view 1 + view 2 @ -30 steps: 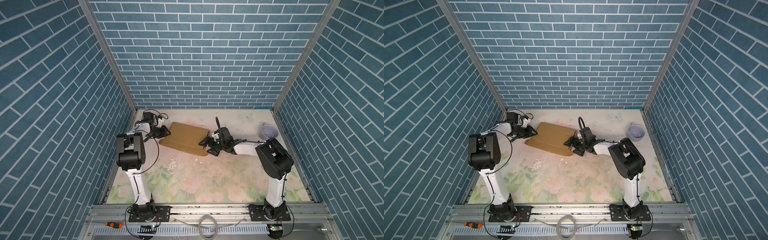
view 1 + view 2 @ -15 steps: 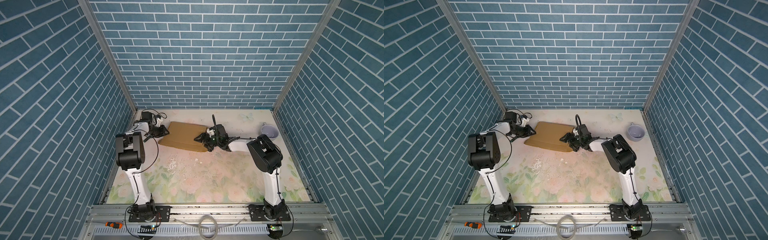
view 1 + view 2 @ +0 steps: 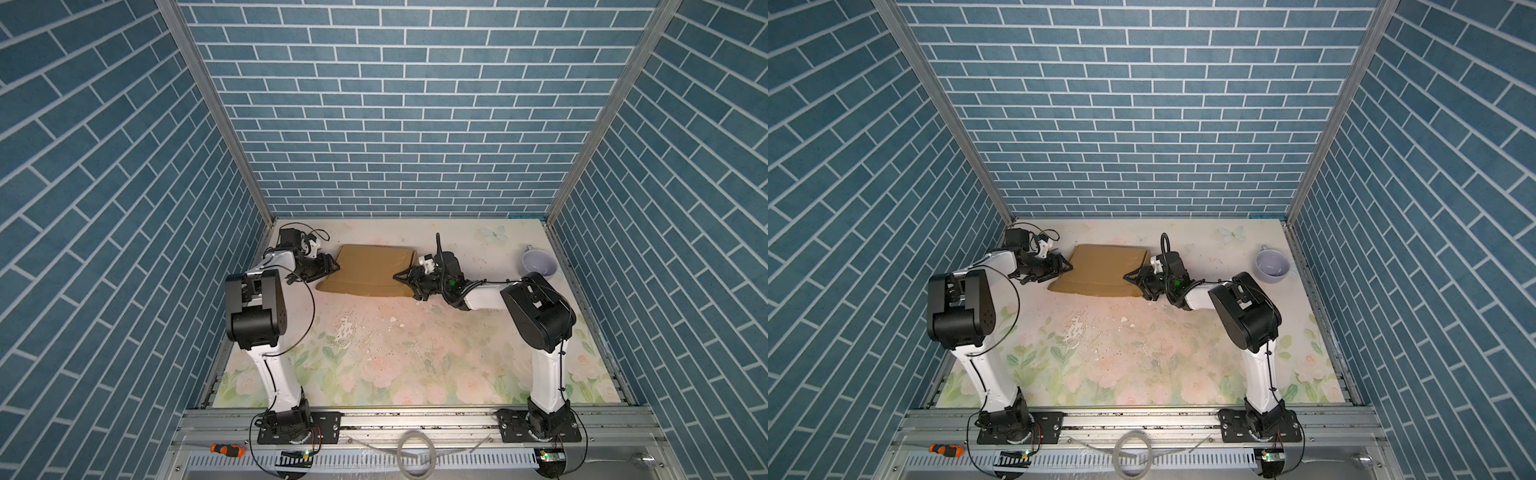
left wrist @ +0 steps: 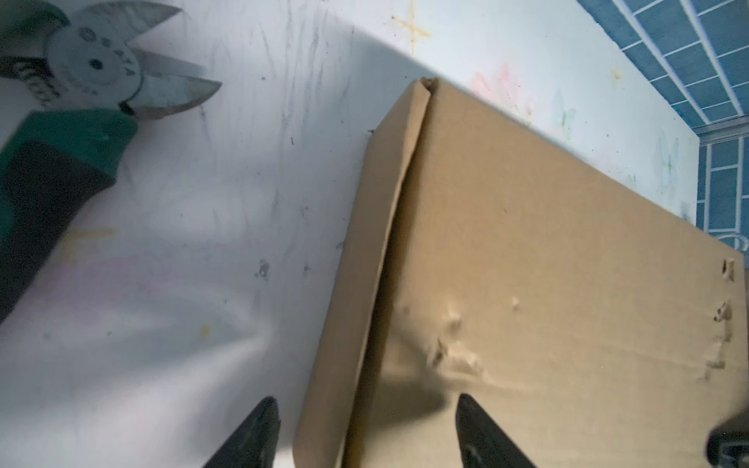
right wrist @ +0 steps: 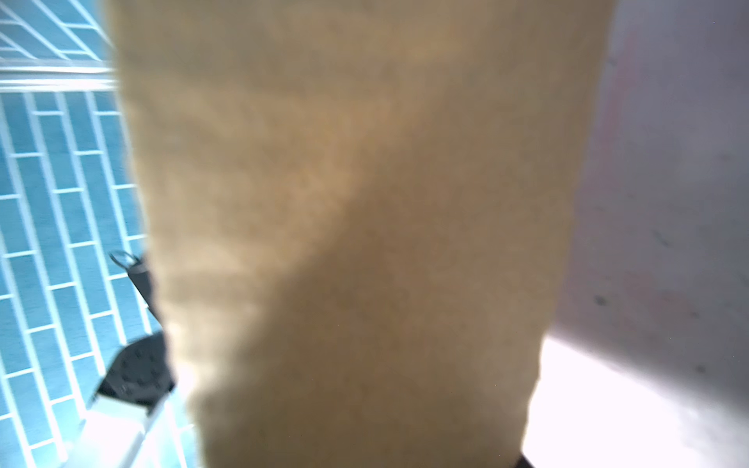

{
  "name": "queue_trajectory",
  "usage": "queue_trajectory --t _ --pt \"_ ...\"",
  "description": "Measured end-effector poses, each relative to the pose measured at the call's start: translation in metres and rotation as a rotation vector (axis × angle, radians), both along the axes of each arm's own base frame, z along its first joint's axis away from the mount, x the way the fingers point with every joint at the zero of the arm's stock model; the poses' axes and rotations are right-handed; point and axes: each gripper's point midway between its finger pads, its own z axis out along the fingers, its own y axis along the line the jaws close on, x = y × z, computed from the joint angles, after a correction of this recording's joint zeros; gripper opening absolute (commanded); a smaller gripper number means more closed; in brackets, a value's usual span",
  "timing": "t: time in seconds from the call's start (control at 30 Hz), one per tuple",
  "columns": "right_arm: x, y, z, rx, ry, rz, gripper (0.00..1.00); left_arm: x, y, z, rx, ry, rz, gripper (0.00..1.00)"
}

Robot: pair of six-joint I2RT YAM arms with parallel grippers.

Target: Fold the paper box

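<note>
The paper box (image 3: 370, 268) (image 3: 1100, 268) is a flat, closed brown cardboard mailer lying at the back of the table. My left gripper (image 3: 331, 268) (image 3: 1064, 268) is at its left end. In the left wrist view that gripper (image 4: 371, 429) is open: one finger is over the dented lid of the box (image 4: 547, 263) and the other is over the table, and neither touches the cardboard. My right gripper (image 3: 405, 277) (image 3: 1133, 278) is at the right end. There, blurred cardboard (image 5: 356, 227) fills the gap between its fingers, and one dimpled pad (image 5: 135, 372) shows at the cardboard's edge.
Green-handled cutters (image 4: 73, 121) lie on the table close to the box's left end. A pale lilac mug (image 3: 539, 266) (image 3: 1271, 266) stands at the back right by the wall. An orange-handled screwdriver (image 3: 226, 449) lies on the front rail.
The box has turned from skewed to square with the back wall. My right gripper has moved left onto its right end and narrowed. My left gripper has opened off the left end.
</note>
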Motion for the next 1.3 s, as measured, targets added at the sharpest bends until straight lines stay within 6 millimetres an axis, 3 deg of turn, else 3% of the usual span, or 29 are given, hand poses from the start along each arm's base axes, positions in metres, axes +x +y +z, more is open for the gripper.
queue_trajectory --t 0.07,0.17,0.27,0.3,0.43,0.53,0.6,0.63,0.73,0.8,0.9,1.0,1.1,1.3 --pt "0.001 -0.004 0.006 0.012 0.006 -0.013 0.51 -0.001 0.003 0.026 0.021 -0.055 0.026 0.74" --pt "0.002 -0.012 0.01 0.024 0.023 -0.035 0.5 0.002 0.01 0.081 0.102 -0.215 0.059 0.78" --pt "0.002 -0.023 0.016 0.037 0.044 -0.055 0.5 -0.01 0.018 0.145 0.255 -0.436 0.1 0.9" --pt "0.001 -0.028 0.02 0.044 0.051 -0.061 0.49 -0.019 0.018 0.164 0.31 -0.516 0.109 0.99" --pt "-0.01 -0.054 0.04 0.074 0.071 -0.073 0.49 -0.064 0.014 0.231 0.46 -0.838 0.148 1.0" --pt "-0.019 -0.076 0.057 0.093 0.076 -0.075 0.49 -0.084 0.012 0.256 0.475 -0.96 0.149 0.88" --pt "-0.025 -0.088 0.066 0.103 0.09 -0.071 0.49 -0.088 -0.004 0.27 0.463 -1.004 0.08 0.83" --pt "-0.028 -0.093 0.069 0.105 0.099 -0.069 0.49 -0.088 -0.014 0.271 0.468 -1.009 0.042 0.84" --pt "-0.035 -0.106 0.076 0.106 0.134 -0.064 0.49 -0.112 -0.093 0.267 0.542 -1.064 -0.231 0.92" --pt "-0.043 -0.112 0.082 0.105 0.158 -0.053 0.49 -0.15 -0.158 0.254 0.594 -1.136 -0.485 0.97" --pt "-0.054 -0.12 0.091 0.11 0.18 -0.036 0.49 -0.196 -0.205 0.223 0.711 -1.184 -0.766 1.0" --pt "-0.067 -0.125 0.094 0.115 0.206 -0.017 0.49 -0.218 -0.221 0.188 0.867 -1.176 -0.952 1.0" --pt "-0.077 -0.129 0.091 0.112 0.239 -0.005 0.49 -0.22 -0.222 0.159 1.018 -1.139 -1.062 1.0" --pt "-0.094 -0.132 0.087 0.111 0.286 0.019 0.49 -0.213 -0.221 0.136 1.174 -1.102 -1.17 1.0"
